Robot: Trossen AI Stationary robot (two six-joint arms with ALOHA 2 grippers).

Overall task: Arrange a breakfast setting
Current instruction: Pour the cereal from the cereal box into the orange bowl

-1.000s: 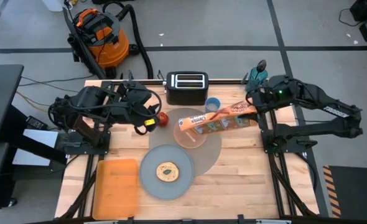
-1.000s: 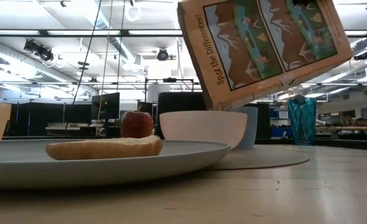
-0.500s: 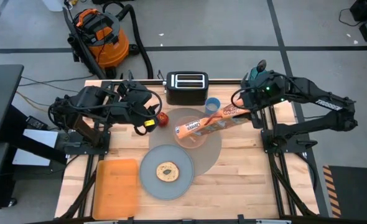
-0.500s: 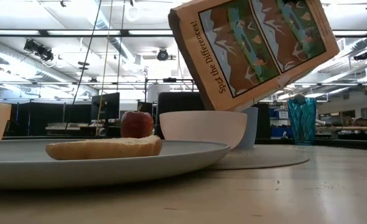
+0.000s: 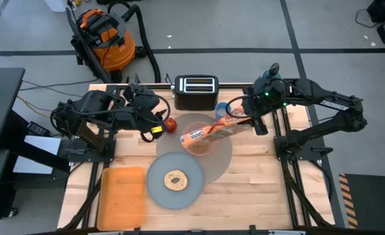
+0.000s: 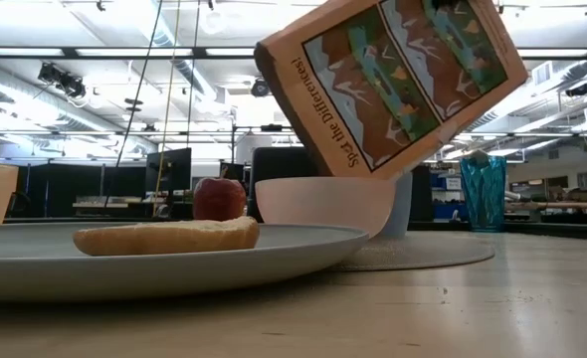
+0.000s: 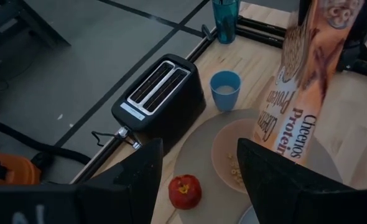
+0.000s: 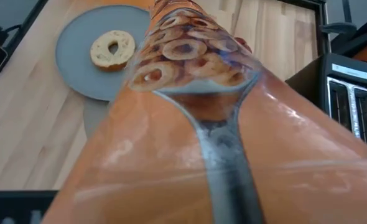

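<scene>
Right gripper [image 5: 248,119]: clamped on the far end of the cereal box [image 5: 213,130]; its fingers are hidden behind the box in the right wrist view
Cereal box: tipped steeply, open end down over the bowl [image 5: 200,143]; in the low view its top edge is cut off by the frame
Bowl: pink, on the mat [image 5: 224,156], partly covered by the box from above; a few cereal rings show inside in the left wrist view [image 7: 235,171]
Mat: large, round, grey-brown, mid-table; its near-left edge lies under the plate [image 5: 158,184]
Plate: grey, at the front of the table, carrying a bagel [image 5: 174,180]
Cup [image 5: 223,109]: blue, just beside the toaster [image 5: 196,92], at the mat's far edge; milky white liquid inside
Apple [image 5: 171,123]: red, at the mat's far-left edge
Left gripper [image 5: 158,124]: hovering near the apple, fingers spread, holding nothing
Spoon: cannot be made out in any view
Orange tray [image 5: 121,198]: front left, beside the plate
</scene>
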